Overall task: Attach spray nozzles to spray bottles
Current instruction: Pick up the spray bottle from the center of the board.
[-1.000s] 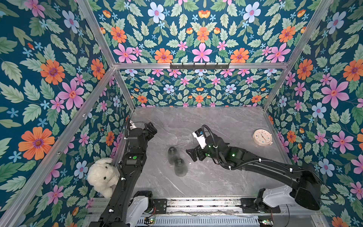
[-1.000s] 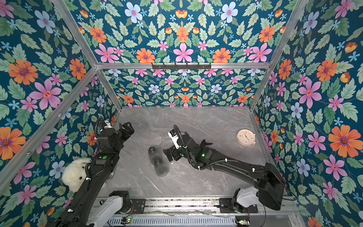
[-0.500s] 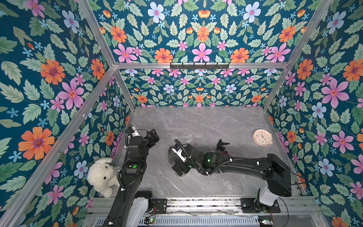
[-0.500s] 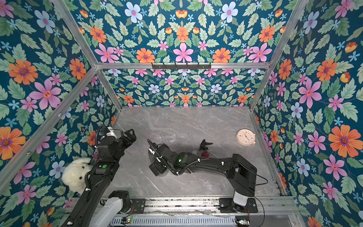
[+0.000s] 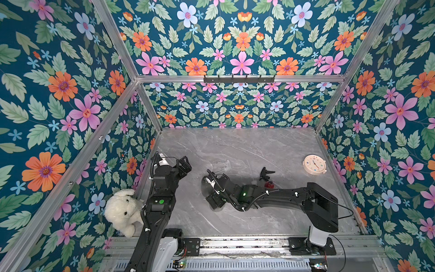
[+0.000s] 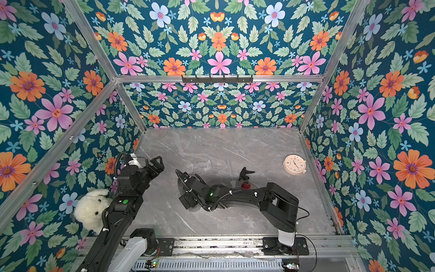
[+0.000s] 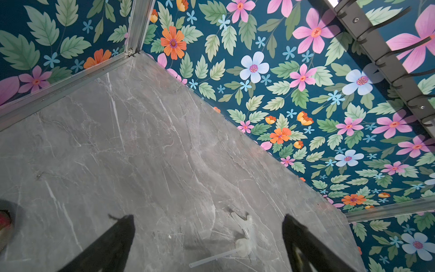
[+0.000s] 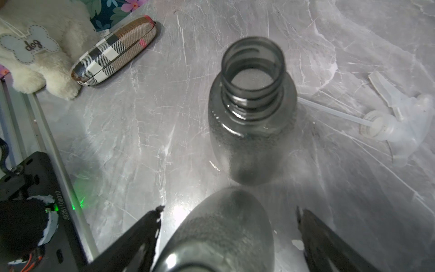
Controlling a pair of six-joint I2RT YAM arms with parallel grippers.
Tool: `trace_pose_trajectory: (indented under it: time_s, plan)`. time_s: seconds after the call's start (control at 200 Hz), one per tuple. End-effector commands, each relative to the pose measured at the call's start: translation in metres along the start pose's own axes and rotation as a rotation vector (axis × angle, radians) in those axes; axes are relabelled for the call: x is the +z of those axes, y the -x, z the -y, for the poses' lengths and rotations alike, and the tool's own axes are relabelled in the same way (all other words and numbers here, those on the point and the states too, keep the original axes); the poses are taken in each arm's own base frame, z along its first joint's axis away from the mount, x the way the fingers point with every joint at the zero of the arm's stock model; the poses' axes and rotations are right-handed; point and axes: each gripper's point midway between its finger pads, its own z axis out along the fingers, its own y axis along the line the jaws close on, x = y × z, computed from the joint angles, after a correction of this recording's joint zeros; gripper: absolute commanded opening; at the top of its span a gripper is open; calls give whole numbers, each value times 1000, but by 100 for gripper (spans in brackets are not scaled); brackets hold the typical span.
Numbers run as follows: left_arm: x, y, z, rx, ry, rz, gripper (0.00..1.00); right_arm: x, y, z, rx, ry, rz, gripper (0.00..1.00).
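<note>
Two smoky-grey spray bottles stand close together with open necks. My right gripper (image 8: 228, 209) (image 5: 209, 192) is open, and its jaws straddle the nearer bottle (image 8: 223, 235) with a gap on each side. The other bottle (image 8: 253, 113) stands upright just beyond. A whitish-clear spray nozzle (image 8: 395, 122) lies on the table past it. The left wrist view shows a clear nozzle (image 7: 244, 235) lying ahead of my open, empty left gripper (image 7: 208, 216) (image 5: 186, 166). A black nozzle (image 5: 266, 173) and a small red bottle (image 5: 268, 184) sit behind my right forearm.
A plaid oblong case (image 8: 115, 50) and a white plush dog (image 8: 35, 47) (image 5: 122, 212) lie by the left wall near the front. A round clock (image 5: 314, 164) lies at the right. Floral walls enclose the grey marble table (image 5: 247, 146).
My right arm has swung left and down from the table's middle onto the two grey bottles, uncovering the black nozzle and red bottle. The left gripper has drifted slightly toward the front.
</note>
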Motion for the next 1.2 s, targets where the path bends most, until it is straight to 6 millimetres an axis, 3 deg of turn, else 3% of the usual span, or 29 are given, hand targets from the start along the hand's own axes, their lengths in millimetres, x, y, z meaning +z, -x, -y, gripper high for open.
trace_pose_trajectory:
  time_s: [0.0, 0.43, 0.55, 0.68, 0.7, 0.82, 0.96, 1.085, 1.195]
  plan:
    - [1, 5, 8, 1, -34, 16, 100, 3, 3, 1, 16, -10, 15, 88]
    - [0, 9, 18, 2, -69, 11, 100, -6, 1, 0, -1, 5, 10, 64]
    - [-3, 11, 36, 21, -137, 11, 100, -22, 8, 1, 1, 10, 20, 59]
    - [-18, 10, 70, 86, -283, 54, 100, -44, 12, 11, 50, 49, 23, 54]
    - [-21, 9, 75, 99, -302, 62, 100, -57, 20, 12, 61, 66, 48, 54]
    - [-40, 3, 112, 188, -446, 52, 100, -92, 27, 34, 111, 96, 47, 54]
    - [-76, -16, 161, 189, -817, -16, 100, -143, 35, 63, 181, 124, 67, 54]
    - [-111, -33, 182, 195, -1083, -36, 100, -192, 41, 80, 243, 166, 107, 55]
    - [-128, -61, 199, 245, -1228, -147, 100, -232, 45, 84, 262, 207, 130, 55]
